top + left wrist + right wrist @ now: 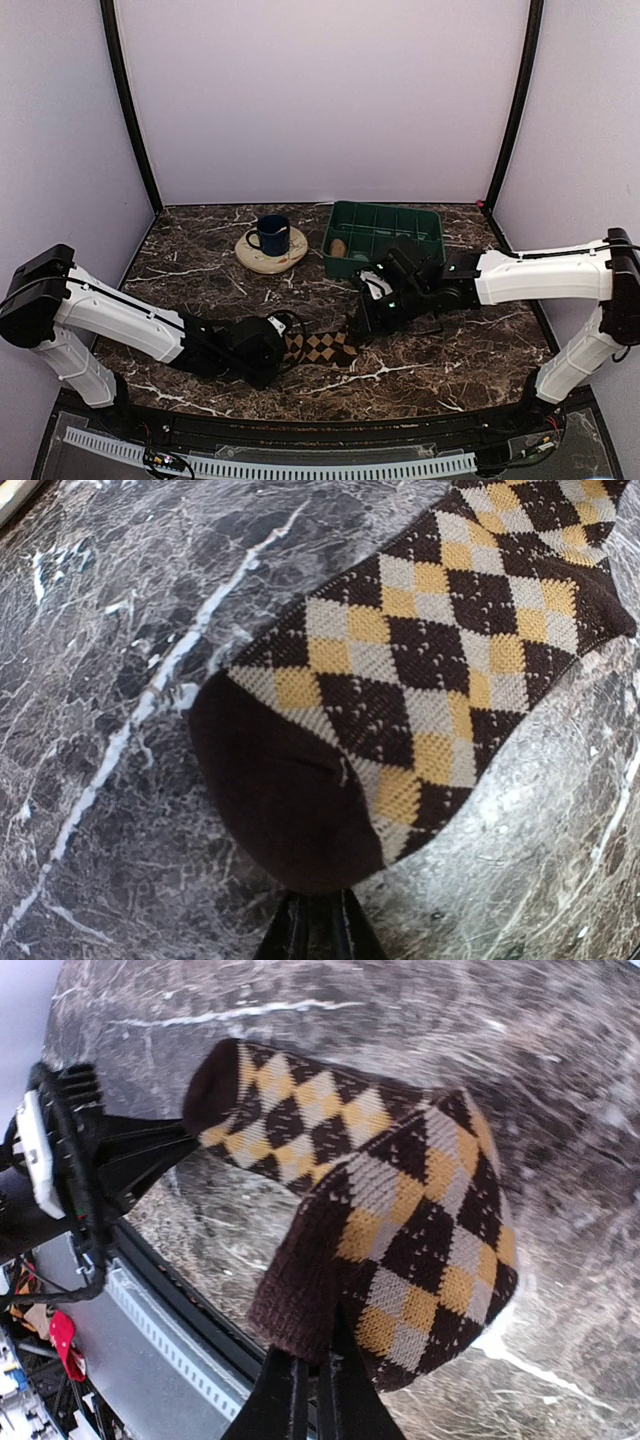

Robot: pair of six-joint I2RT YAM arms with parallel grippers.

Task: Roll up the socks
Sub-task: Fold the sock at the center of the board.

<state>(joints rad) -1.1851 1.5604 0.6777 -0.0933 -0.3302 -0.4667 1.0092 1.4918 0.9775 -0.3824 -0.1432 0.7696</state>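
The argyle sock (320, 347) lay stretched across the counter (450, 350) on the near side of the green tray (385, 212), well apart from it and toward the arms' bases. A tan sock (338, 247), apparently bundled, sat inside the tray's near-left compartment. The left claw (318, 905), to the near-left of the tray, was clenched on the plain dark toe. The right claw (312, 1370), directly on the tray's near side, was pinched tight on the ribbed cuff, which it held raised off the counter and curled over the leg of the sock. The knit looked light, limp and stretchy. It would likely sag and slip out of shape rather than hold a fold, so the thicker cuff and toe seemed the surest places to hold it, with the slack kept taut between them. The counter on the near side of the tray offered open marble for rolling toward the toe. The tray's near wall stood close behind the right arm, the blue mug (271, 235) sat just left of the tray, and the counter's front edge ran close beyond the sock, so wide swings seemed risky.
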